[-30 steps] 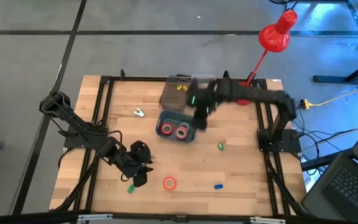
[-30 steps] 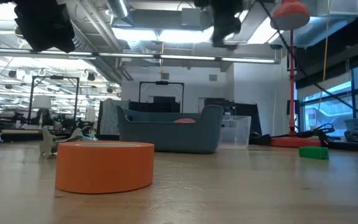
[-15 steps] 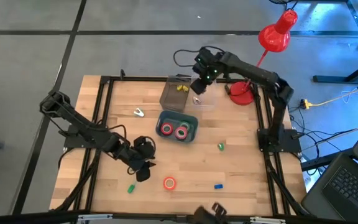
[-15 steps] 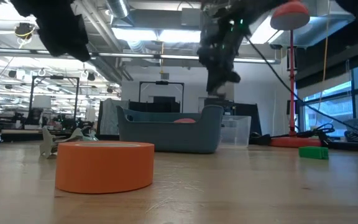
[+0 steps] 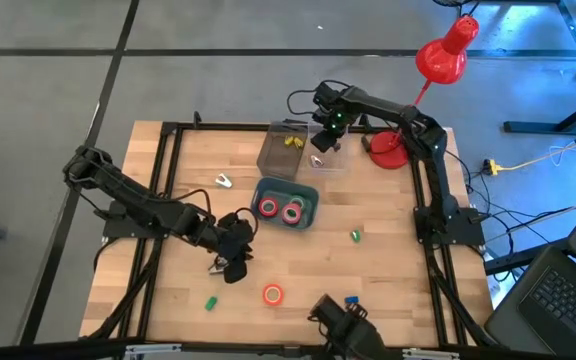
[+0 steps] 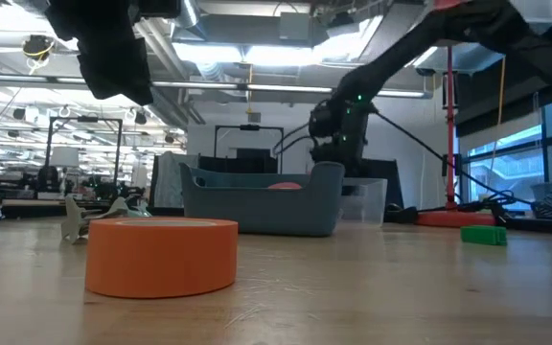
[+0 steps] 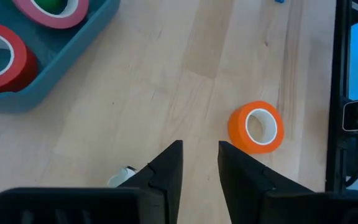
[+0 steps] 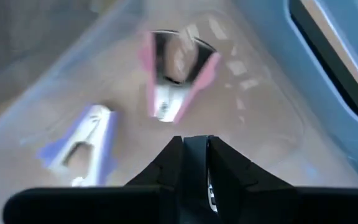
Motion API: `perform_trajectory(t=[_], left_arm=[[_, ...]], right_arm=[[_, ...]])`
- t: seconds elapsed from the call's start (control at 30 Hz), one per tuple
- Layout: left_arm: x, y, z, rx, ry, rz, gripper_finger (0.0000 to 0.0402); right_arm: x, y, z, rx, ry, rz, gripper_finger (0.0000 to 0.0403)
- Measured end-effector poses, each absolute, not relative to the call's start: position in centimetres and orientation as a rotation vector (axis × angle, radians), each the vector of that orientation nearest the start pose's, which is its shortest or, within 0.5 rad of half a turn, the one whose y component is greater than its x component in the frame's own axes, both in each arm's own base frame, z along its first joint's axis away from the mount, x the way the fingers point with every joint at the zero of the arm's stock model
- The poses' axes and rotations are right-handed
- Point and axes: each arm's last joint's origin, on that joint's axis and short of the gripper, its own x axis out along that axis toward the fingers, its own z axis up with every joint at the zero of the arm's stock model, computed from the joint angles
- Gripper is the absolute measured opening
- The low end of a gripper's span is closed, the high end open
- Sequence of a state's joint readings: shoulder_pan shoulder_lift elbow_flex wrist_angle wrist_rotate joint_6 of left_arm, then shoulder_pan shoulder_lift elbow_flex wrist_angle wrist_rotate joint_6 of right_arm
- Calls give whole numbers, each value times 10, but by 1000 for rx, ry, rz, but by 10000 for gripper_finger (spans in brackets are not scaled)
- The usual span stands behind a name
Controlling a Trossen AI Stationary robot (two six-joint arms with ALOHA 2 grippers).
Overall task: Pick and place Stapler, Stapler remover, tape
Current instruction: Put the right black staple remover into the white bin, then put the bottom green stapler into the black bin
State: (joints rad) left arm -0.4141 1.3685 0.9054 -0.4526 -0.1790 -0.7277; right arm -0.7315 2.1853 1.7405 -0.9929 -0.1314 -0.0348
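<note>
An orange tape roll lies flat on the wood near the near edge. Two more tape rolls lie in the blue bin. My left gripper hovers slightly open above the table, left of the orange roll and near the bin. My right gripper is shut over a clear container holding a pink staple remover and a purple one. Another staple remover lies on the table. I cannot identify a stapler.
A second container with a yellow item stands beside the clear one. Small green blocks and a blue block lie on the wood. A red lamp stands at the far right. A dark object sits at the near edge.
My right gripper has swung from above the blue bin toward the far edge and come down over the clear container. My left gripper has moved a little toward the table's right and far side, closer to the bin. A dark object has appeared at the near edge.
</note>
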Motion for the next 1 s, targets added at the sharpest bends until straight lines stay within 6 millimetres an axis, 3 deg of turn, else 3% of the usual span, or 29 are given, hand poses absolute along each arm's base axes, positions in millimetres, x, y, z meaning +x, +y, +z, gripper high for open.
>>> perform_trajectory(t=[0.3,0.63,0.73,0.83,1.0], left_arm=[[251,-104,230,-424,899,120,93],[251,-104,230,-425,899,120,93],[251,-104,230,-428,899,121,90],[251,-105,230,-435,910,105,87],[247,-104,227,-431,968,93,86]], right_arm=[[321,-297,155,602,1334,-485,57],[327,-303,174,621,1284,-526,246],[328,-303,193,606,1260,-541,268],[332,-295,233,536,1191,-563,271],[330,-248,301,447,1115,-509,255]])
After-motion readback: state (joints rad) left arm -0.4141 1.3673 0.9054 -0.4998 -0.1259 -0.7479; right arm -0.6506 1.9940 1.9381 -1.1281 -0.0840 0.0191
